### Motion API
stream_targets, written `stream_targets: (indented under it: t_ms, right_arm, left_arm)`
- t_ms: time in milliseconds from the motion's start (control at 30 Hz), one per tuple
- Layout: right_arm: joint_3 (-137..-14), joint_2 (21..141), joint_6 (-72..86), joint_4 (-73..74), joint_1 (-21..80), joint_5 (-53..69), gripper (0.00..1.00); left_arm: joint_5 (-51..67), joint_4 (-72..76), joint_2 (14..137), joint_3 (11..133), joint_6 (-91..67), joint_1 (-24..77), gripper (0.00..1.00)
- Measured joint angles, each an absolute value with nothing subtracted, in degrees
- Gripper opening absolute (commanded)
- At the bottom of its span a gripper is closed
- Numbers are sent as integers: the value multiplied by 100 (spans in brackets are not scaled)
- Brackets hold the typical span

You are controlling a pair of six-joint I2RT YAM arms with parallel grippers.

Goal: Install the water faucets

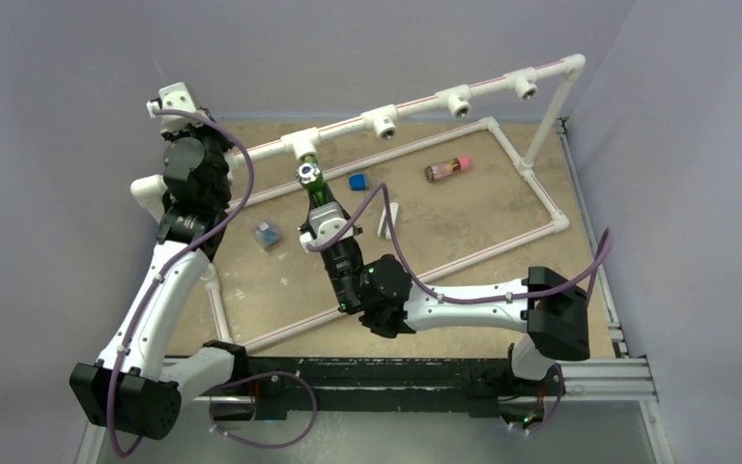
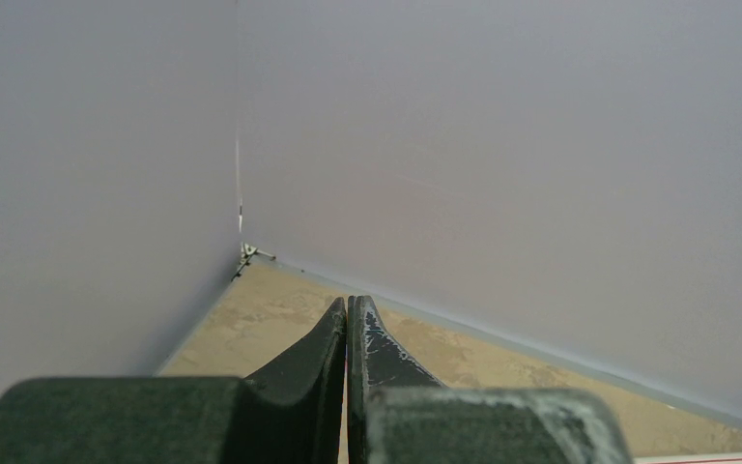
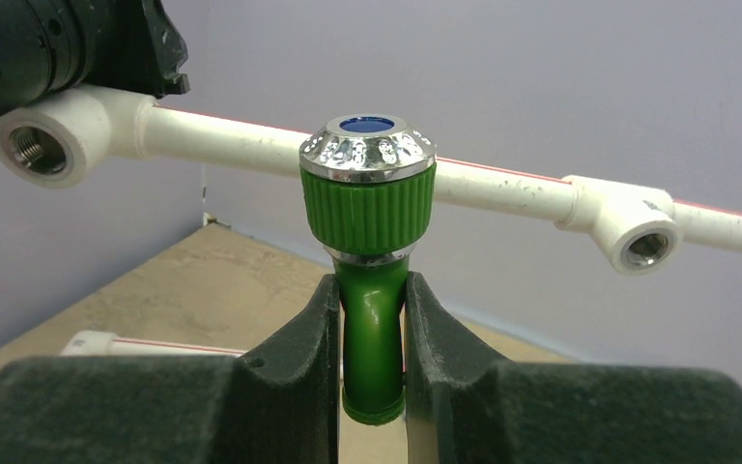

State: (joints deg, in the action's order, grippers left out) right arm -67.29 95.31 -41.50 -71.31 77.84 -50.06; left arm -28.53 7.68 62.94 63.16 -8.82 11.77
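Note:
My right gripper is shut on the curved spout of a bright green faucet with a ribbed green knob and a chrome cap. In the top view the faucet is held right in front of a tee fitting on the raised white pipe; its threaded stem is hidden. My left gripper is shut with nothing seen between its fingers, pointing at the back left wall corner. The left arm's wrist sits over the pipe's left end.
Open tee fittings sit along the pipe, and two show in the right wrist view. On the tan board lie a blue piece, a pink-capped bottle, a white strip and a small blue-grey part.

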Motion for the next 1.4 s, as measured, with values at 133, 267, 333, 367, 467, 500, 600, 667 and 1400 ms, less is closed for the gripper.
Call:
stream_targets:
  t_ms: [133,267,333,367,467,500,600,667,1400]
  right_arm:
    - [-6799,9526,-3712,-6989,7784,-5137,0]
    - [-6866,9518,-3282,-6827,7784,-5264,0]
    - [-6879,9509,-3063,-6777,7784,-5321,0]
    - [-6879,9498,-2950,-6753,7784,-5345,0]
    - [-6879,9439,-2561,-6595,7771,-5384,0]
    - [-6882,9417,-2438,-6539,7760,-5393,0]
    - [-6882,9325,-1994,-6276,7721,-5391,0]
    - [-6882,9253,-1671,-6084,7695,-5378,0]
    - [-6851,8973,154,-5183,7564,-5323,0]
  left_arm:
    - [-2849,788,6294,6316,-884,1177,0]
    - [-2847,805,6294,6316,-884,1177,0]
    - [-2838,812,6294,6316,-884,1177,0]
    - [-2832,812,6294,6316,-884,1177,0]
    - [-2818,812,6292,6316,-884,1177,0]
    - [-2810,812,6292,6316,-884,1177,0]
    - [-2799,816,6294,6316,-884,1177,0]
    - [-2783,823,6292,6316,-886,1177,0]
    - [-2722,834,6276,6316,-895,1177,0]
